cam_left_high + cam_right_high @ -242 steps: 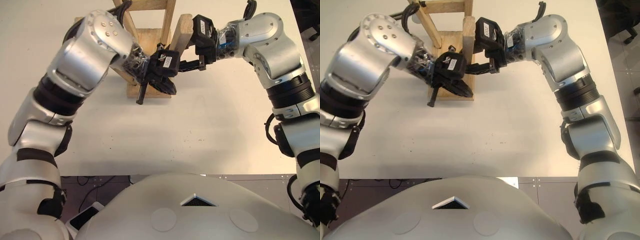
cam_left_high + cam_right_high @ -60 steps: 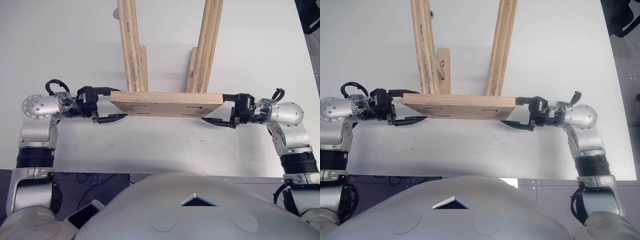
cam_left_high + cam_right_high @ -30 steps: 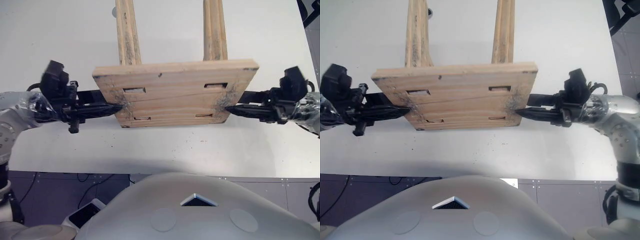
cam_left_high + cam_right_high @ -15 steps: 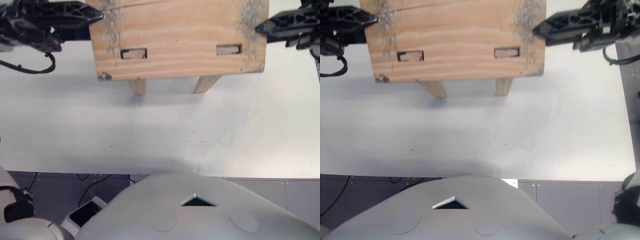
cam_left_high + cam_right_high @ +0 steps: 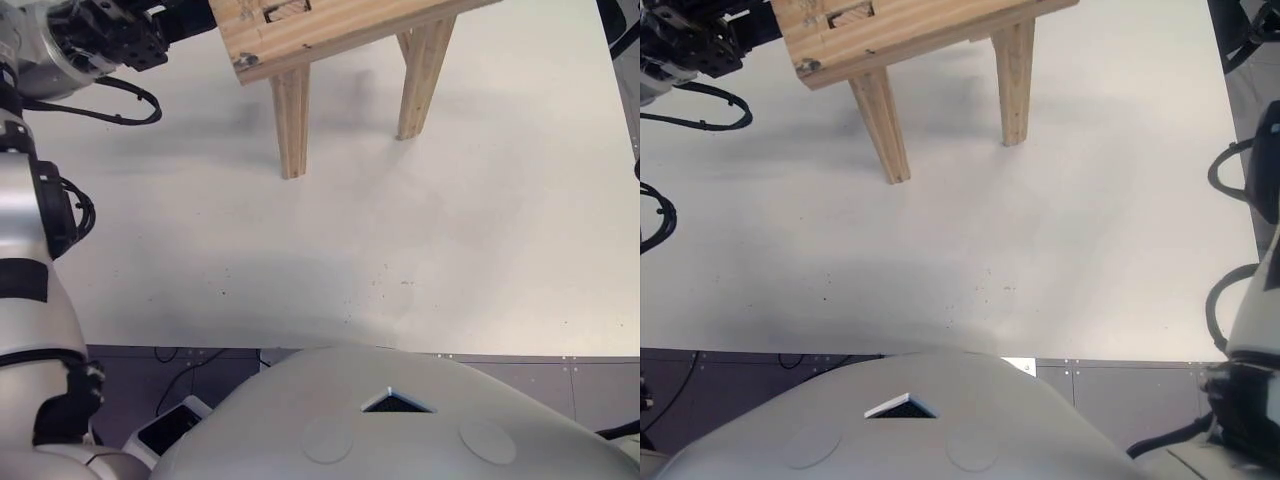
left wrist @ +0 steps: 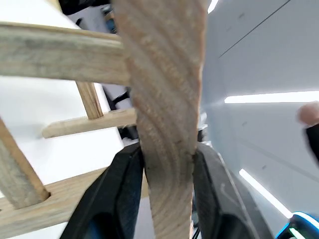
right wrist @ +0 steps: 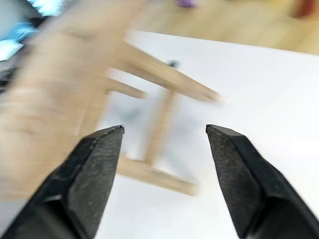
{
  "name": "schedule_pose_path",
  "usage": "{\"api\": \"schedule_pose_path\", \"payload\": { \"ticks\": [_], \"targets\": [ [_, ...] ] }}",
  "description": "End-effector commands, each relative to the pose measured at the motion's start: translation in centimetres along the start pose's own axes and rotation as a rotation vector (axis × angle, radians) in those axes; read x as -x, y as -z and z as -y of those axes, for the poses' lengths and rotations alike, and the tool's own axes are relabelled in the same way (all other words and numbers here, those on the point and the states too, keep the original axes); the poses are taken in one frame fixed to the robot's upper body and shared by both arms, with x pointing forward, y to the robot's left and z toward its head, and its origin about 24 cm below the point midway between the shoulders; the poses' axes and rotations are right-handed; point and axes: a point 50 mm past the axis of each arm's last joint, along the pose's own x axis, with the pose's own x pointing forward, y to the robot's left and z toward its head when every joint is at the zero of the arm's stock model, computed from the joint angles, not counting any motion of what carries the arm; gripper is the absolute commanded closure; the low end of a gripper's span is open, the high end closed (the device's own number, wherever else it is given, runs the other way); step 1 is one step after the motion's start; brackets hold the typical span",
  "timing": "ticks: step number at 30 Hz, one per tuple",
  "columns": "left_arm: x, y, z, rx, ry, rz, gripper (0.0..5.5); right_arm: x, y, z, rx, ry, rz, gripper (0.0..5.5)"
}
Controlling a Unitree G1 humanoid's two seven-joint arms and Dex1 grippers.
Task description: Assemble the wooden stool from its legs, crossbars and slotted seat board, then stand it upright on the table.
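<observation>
Marks: dark smudge point(image 5: 247, 62) on the seat board's point(image 5: 330, 25) near corner, too small to tell if it's print. One slot point(image 5: 285, 10) shows in the board's top face.

Left gripper point(image 6: 167, 159) is clamped on the seat board's left edge, with a finger point(image 6: 119, 194) on each face of the wood. Right gripper point(image 7: 164, 130) is spread wide with nothing between the fingers point(image 7: 94, 169); the stool beyond it is blurred.

Stool point(image 5: 300, 40) is seat-up toward the tabletop's far left, well back from the near edge. Two legs point down: near-left leg point(image 5: 291, 120) and near-right leg point(image 5: 420, 75). Can't tell whether the feet touch the tabletop. In the left wrist view a crossbar point(image 6: 91, 99) runs between legs behind the seat.

Versus 0.5 s ago:
- Then, both grippers pinched opposite side edges of the seat. Now the right one is off it, and the right arm sits out past the tabletop's right edge.
- The seat has gone toward the far edge, and sits skewed, with its left end nearer.
- More leg length is visible under the seat.

Surface: white tabletop point(image 5: 400, 260), with a few dark specks near the near edge. Below that edge there is dark floor with cables point(image 5: 190, 365). Grey floor tiles point(image 5: 1240, 60) lie past the right edge. The left wrist view shows ceiling light strips point(image 6: 271, 97).
</observation>
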Motion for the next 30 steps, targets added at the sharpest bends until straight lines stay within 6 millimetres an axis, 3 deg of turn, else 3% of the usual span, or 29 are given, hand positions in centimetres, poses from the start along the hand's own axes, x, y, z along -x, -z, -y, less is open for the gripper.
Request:
{"api": "schedule_pose_path", "payload": {
  "ticks": [1,7,10,15,17,21,23,26,28,30],
  "targets": [
    [0.2,-1.0,-0.5,-0.099,0.027,0.135,3.83,1.3,-1.8,0.4,-0.015,0.064,0.248,1.73],
    [0.5,-2.5,0.5,-0.181,0.097,0.314,2.94,2.3,0.1,2.2,-0.092,0.083,0.329,0.76],
    [0.9,-3.1,0.9,-0.214,0.127,0.399,2.41,2.9,0.8,2.8,-0.168,0.039,0.449,0.22],
    [2.5,-1.4,-2.8,-0.157,0.069,0.456,1.67,2.2,3.6,3.0,-0.264,-0.186,0.500,0.10],
    [4.2,-0.5,-4.1,-0.145,0.057,0.516,1.39,1.4,4.2,2.6,-0.312,-0.294,0.540,0.10],
    [8.4,1.8,-6.7,-0.142,0.129,0.789,0.79,0.2,6.8,2.6,-0.406,-0.466,0.657,0.10],
    [9.8,2.8,-7.8,-0.149,0.153,0.931,0.50,-0.3,8.3,3.0,-0.441,-0.472,0.736,0.10],
    [9.5,3.3,-10.4,-0.305,-0.055,1.156,0.12,-2.5,12.7,3.5,-0.404,-0.255,0.862,0.10],
    [7.5,3.0,-11.4,-0.463,-0.282,1.216,0.12,-3.8,14.6,2.9,-0.442,-0.122,1.039,0.10],
    [5.6,2.1,-11.7,-0.588,-0.512,1.232,0.12,-5.8,15.8,2.1,-0.439,0.026,1.097,0.10]
  ]
}}
